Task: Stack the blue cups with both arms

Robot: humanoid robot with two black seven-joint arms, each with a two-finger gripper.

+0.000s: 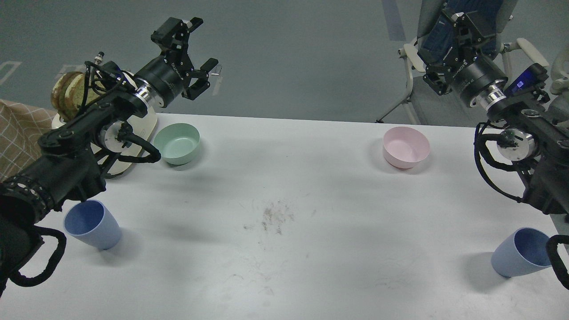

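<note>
Two blue cups stand upright and far apart on the white table [284, 186]. One blue cup [92, 224] is near the front left, partly under my left arm. The other blue cup [522, 253] is at the front right, beside my right arm's cable. My left gripper [201, 45] hovers high past the table's far left edge, open and holding nothing. Past the far right edge, my right gripper [442, 49] is also raised, dark against a chair; its fingers look spread and nothing is in them. Both grippers are far from the cups.
A mint-green bowl [178, 143] sits at the back left and a pink bowl [405, 146] at the back right. A white chair [411, 58] stands behind the table on the right. A brown round object on a white base [66, 95] and checked cloth [18, 133] are at the left.
</note>
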